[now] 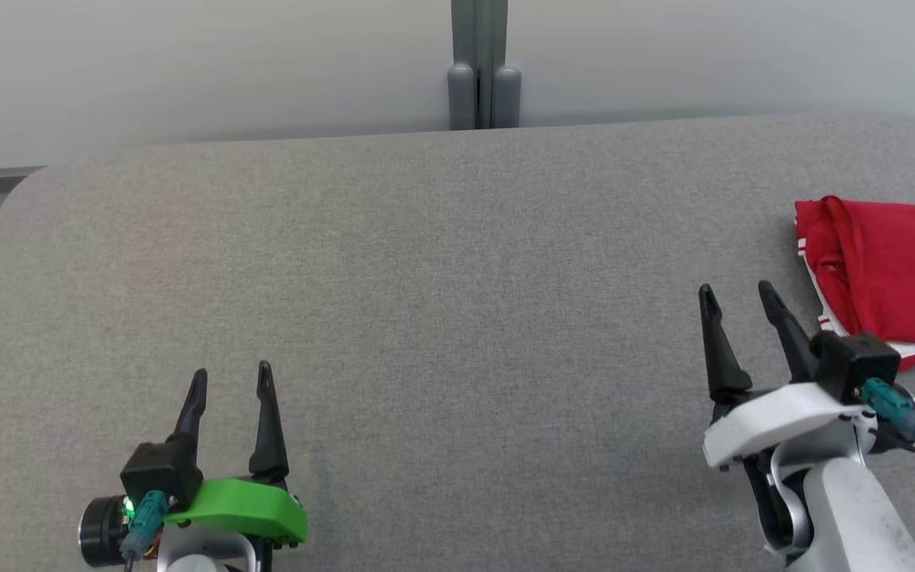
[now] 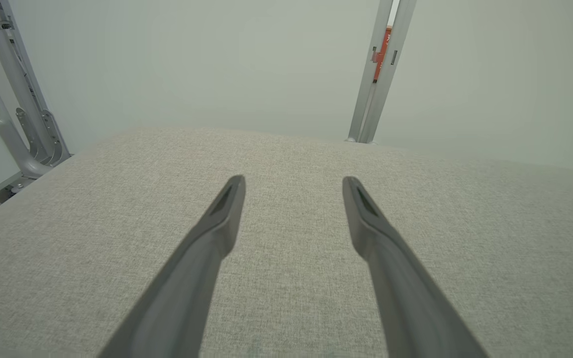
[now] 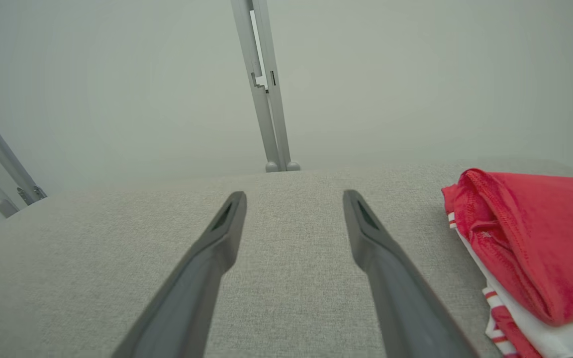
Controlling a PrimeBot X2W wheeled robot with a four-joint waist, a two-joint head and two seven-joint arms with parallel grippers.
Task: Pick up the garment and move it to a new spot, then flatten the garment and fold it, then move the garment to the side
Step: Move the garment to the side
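Grey fabric table (image 1: pixel 442 262); folded red garment (image 1: pixel 894 270) at right edge.

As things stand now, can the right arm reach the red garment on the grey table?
Probably yes. The right gripper is open and empty, and the folded red garment lies just to its right on the grey table. Nothing stands between them.

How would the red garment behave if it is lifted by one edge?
Probably floppy: the garment is soft cloth lying in rounded folds, so it would likely droop and come unfolded. It looks light, being a thin knit. If pushed, it may bunch up rather than slide, since the table has a coarse fabric cover.
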